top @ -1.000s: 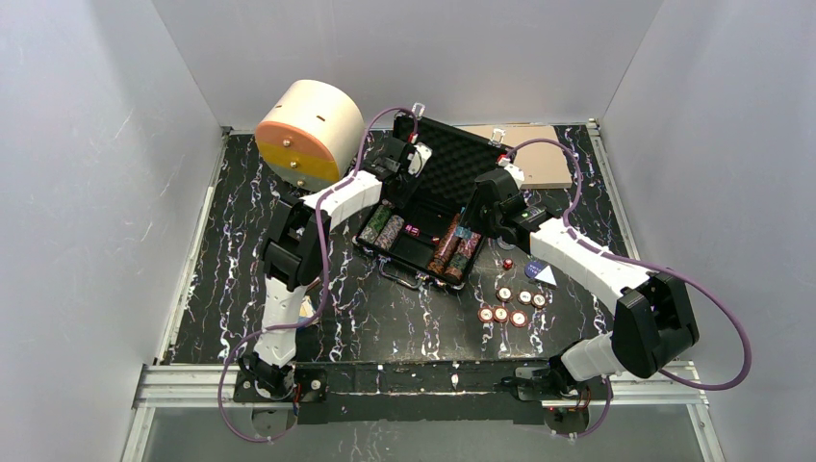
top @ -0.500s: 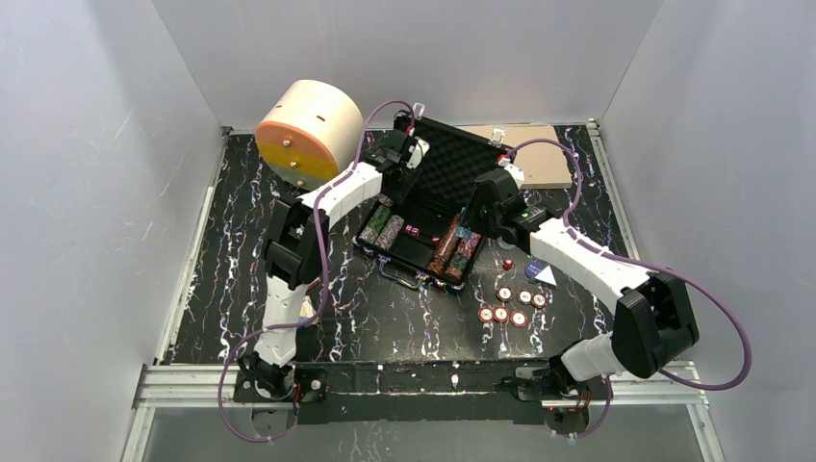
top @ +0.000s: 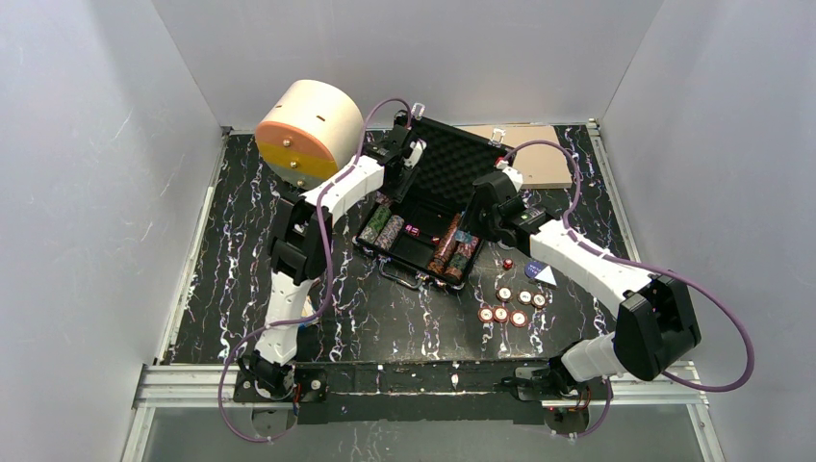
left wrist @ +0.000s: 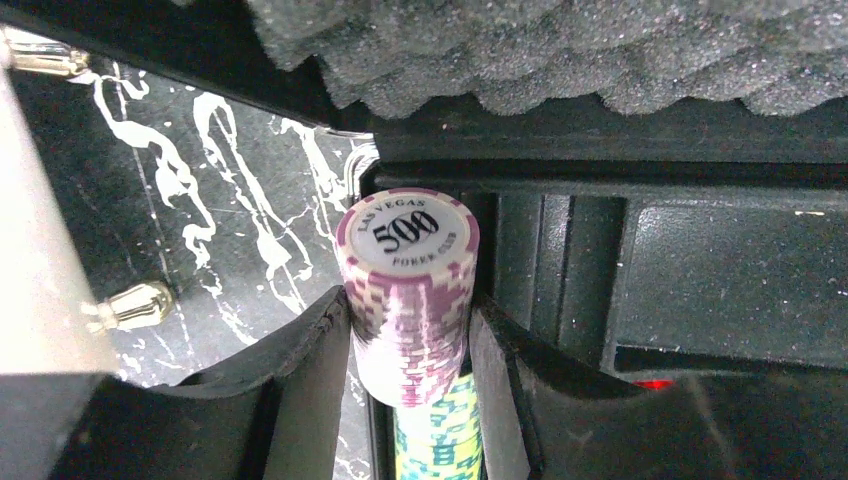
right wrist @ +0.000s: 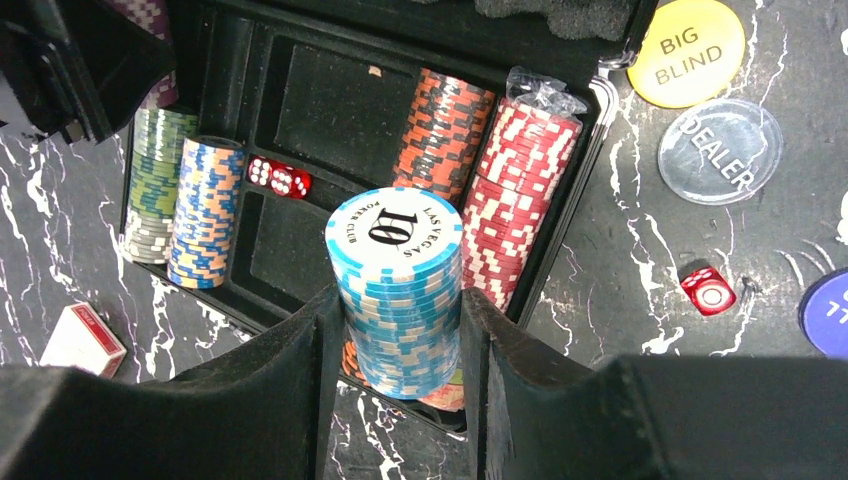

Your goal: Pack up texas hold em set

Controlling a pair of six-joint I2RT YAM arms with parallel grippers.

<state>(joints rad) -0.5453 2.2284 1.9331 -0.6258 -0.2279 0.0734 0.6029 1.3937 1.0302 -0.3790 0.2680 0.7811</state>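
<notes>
The black briefcase (top: 438, 168) lies open mid-table, its foam lid (left wrist: 560, 50) propped up at the back. My left gripper (top: 402, 157) hangs over the case's back left corner, shut on a short stack of purple-and-white "500" chips (left wrist: 405, 285). Right under that stack lies a row of green chips (left wrist: 440, 440). My right gripper (top: 481, 214) is at the case's right side, shut on a stack of light-blue "10" chips (right wrist: 395, 300). Chip rows fill the tray: green-grey (right wrist: 155, 180), blue-orange (right wrist: 205, 210), orange-black (right wrist: 445, 130), red-white (right wrist: 520, 190). Red dice (right wrist: 278, 178) sit in a middle slot.
Right of the case lie a yellow big-blind button (right wrist: 692, 52), a clear dealer button (right wrist: 725, 150), a red die (right wrist: 708, 290), and several loose chips (top: 505, 306). A red card deck (right wrist: 85, 340) lies left of the case. Cream cylinder (top: 308, 130) back left, tan board (top: 529, 159) back right.
My left gripper has carried its purple chips a little farther back, toward the case's rear left corner. The right gripper has barely shifted, still holding the blue stack.
</notes>
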